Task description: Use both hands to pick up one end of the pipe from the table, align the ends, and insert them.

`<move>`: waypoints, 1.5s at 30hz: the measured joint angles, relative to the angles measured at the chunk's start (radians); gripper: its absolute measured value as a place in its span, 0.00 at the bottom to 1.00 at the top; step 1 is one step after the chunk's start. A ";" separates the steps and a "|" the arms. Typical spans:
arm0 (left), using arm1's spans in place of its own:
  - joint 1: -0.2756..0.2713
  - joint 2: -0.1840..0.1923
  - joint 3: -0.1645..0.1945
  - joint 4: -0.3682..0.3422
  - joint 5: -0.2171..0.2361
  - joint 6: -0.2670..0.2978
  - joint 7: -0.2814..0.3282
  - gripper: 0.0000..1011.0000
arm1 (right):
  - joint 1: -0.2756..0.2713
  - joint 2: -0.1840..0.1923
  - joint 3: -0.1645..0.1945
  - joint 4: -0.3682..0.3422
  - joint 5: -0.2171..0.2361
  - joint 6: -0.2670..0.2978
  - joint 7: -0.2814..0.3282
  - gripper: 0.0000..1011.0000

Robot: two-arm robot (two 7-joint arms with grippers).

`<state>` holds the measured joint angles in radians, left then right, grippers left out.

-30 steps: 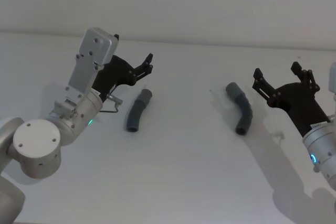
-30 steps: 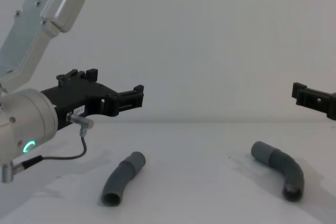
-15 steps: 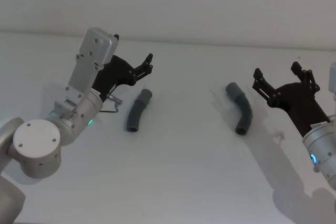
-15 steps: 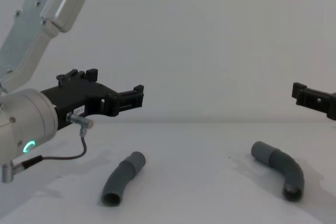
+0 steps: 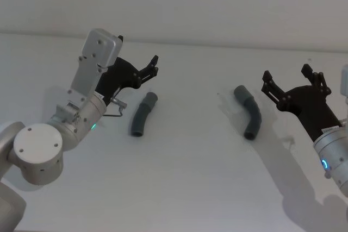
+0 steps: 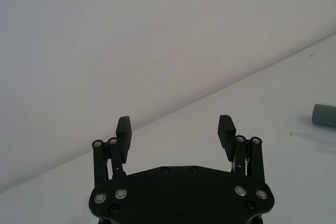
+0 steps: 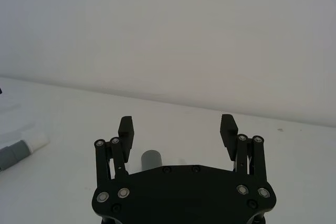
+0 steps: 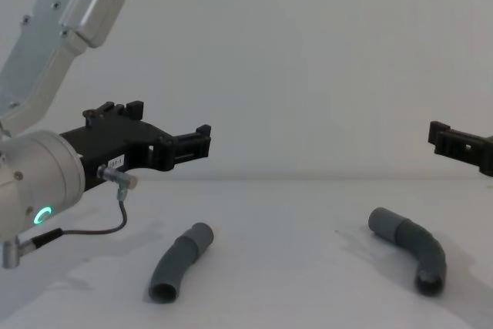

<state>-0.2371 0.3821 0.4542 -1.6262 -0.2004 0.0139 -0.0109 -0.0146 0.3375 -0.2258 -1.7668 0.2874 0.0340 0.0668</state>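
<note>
Two dark-grey bent pipe pieces lie apart on the white table (image 5: 190, 177). The left pipe piece (image 5: 141, 114) (image 8: 179, 263) lies just below and beside my left gripper (image 5: 154, 65) (image 6: 176, 129), which hovers open above the table with nothing in it. The right pipe piece (image 5: 249, 112) (image 8: 412, 248) lies left of my right gripper (image 5: 286, 77) (image 7: 177, 129), also open, empty and held above the table. In the right wrist view a grey pipe end (image 7: 151, 158) shows beyond the fingers, and the other piece's grey tip (image 7: 38, 141) shows farther off.
A plain white wall (image 5: 217, 4) stands behind the table's far edge. Open table surface lies between the two pieces and in front of them. A thin cable (image 8: 100, 229) loops from my left wrist.
</note>
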 joint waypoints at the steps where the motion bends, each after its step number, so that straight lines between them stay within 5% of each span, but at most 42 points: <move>1: 0.000 0.000 0.000 0.000 0.000 0.000 0.000 0.99 | 0.000 0.000 0.000 0.000 0.000 0.000 0.000 0.99; 16: 0.000 0.000 0.000 0.000 0.000 0.000 0.000 0.99 | 0.001 0.010 -0.003 -0.002 0.015 0.060 0.031 0.99; 28: 0.000 0.000 0.000 0.000 0.000 0.000 0.000 0.99 | 0.021 0.041 -0.021 -0.012 0.009 0.218 0.052 0.99; 45: 0.000 0.000 0.000 0.000 0.000 0.000 0.000 0.99 | 0.086 0.022 -0.042 0.015 -0.006 0.386 0.045 0.99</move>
<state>-0.2372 0.3821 0.4542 -1.6262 -0.2004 0.0138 -0.0109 0.0715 0.3591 -0.2678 -1.7521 0.2812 0.4196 0.1115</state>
